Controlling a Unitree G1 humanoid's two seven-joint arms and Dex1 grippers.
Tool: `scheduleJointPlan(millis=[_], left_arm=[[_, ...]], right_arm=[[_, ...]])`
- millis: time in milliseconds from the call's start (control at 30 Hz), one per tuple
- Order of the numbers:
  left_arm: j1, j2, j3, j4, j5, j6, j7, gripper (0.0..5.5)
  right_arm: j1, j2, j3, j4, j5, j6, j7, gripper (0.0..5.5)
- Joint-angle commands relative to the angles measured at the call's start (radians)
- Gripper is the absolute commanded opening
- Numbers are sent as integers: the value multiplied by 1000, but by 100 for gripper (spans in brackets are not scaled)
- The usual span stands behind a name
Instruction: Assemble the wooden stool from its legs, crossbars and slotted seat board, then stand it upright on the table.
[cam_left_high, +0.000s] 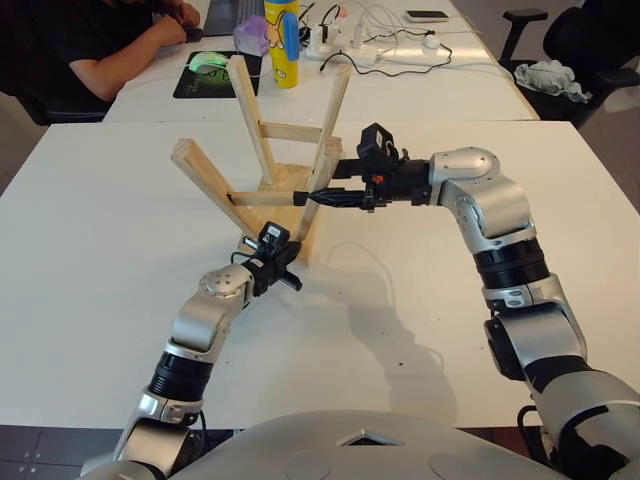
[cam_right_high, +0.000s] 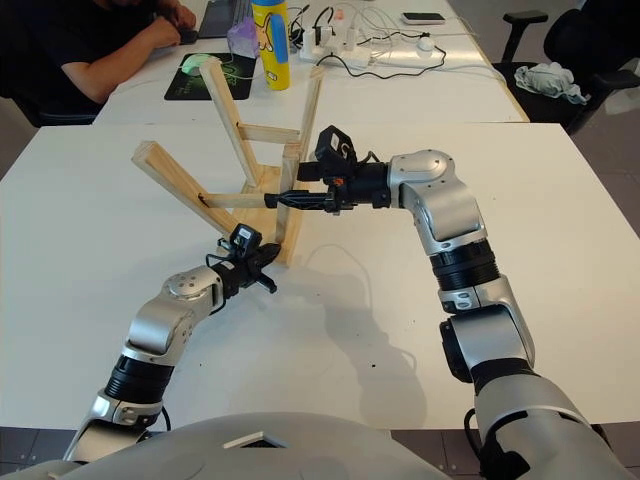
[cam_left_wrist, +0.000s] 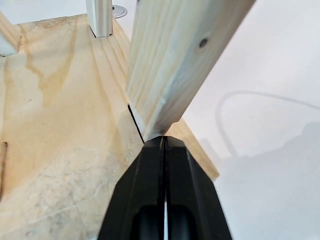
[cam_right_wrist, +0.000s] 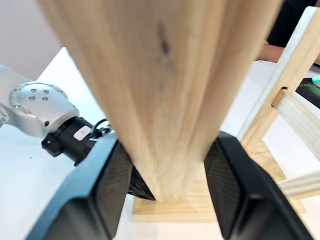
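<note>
Room: the white table (cam_left_high: 110, 270) spreads wide either side of the stool (cam_left_high: 268, 196); its far edge runs behind the raised legs.
Stool: upturned between my arms, seat board (cam_left_wrist: 60, 125) lowest.
Right gripper (cam_left_high: 322, 198): my fingers pinch the near leg (cam_right_wrist: 165, 90) from both sides.
Left gripper (cam_left_wrist: 164, 150): fingers pressed together, tips touching that leg's base at the seat board.

Yellow bottle (cam_left_high: 283, 40), power strip (cam_left_high: 335, 40), phone (cam_left_high: 427, 15) behind
</note>
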Motion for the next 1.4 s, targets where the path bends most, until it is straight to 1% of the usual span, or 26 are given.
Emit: scheduleJointPlan(millis=[33, 100, 200, 367, 433, 500, 567, 700, 767, 833, 867, 933, 967, 1033, 1200, 1267, 1400], left_arm=[[62, 2, -51, 94, 14, 78, -14, 0], [62, 2, -52, 93, 14, 79, -14, 0], [66, 4, -55, 89, 13, 80, -15, 0], [70, 12, -52, 79, 11, 73, -21, 0], [76, 38, -49, 39, -10, 58, -63, 0], [84, 114, -40, -43, -46, 60, -149, 0], [87, 183, 17, -117, -99, 83, -217, 0], [91, 337, 201, -187, -218, 97, -359, 0], [106, 410, 290, -155, -237, 92, -391, 0], [110, 458, 346, -77, -219, 63, -393, 0], [102, 471, 365, -31, -206, 49, -385, 0], [79, 490, 355, 57, -139, 3, -341, 0], [61, 484, 336, 96, -104, -20, -315, 0], [18, 428, 321, 153, -68, -53, -248, 0], [-75, 262, 181, 261, 32, -145, -147, 0], [-84, 221, 140, 280, 52, -165, -140, 0], [-75, 185, 85, 269, 63, -163, -161, 0]], right_arm=[[23, 19, 61, -9, -10, 33, 12, 208], [7, 30, 55, 38, -33, 21, -33, 208], [36, 3, 77, -23, 4, 30, 40, 208], [25, 7, 79, 8, -13, 15, 15, 208], [27, 4, 75, 6, -8, 20, 16, 208], [29, -1, 70, 10, -8, 24, 10, 208], [32, -8, 65, 9, -8, 26, 5, 208], [43, -28, 50, -9, 3, 36, 1, 208], [45, -35, 49, -16, 6, 39, 2, 208], [48, -40, 48, -24, 10, 42, 1, 208], [49, -43, 48, -27, 13, 45, 0, 208], [48, -47, 51, -29, 16, 47, -1, 208], [46, -48, 55, -28, 16, 47, 1, 208], [37, -47, 64, -21, 14, 44, 8, 208], [11, -45, 93, -6, 5, 43, 26, 208], [-3, -45, 106, 0, 2, 43, 38, 208], [-8, -66, 126, -32, 11, 66, 67, 208]])
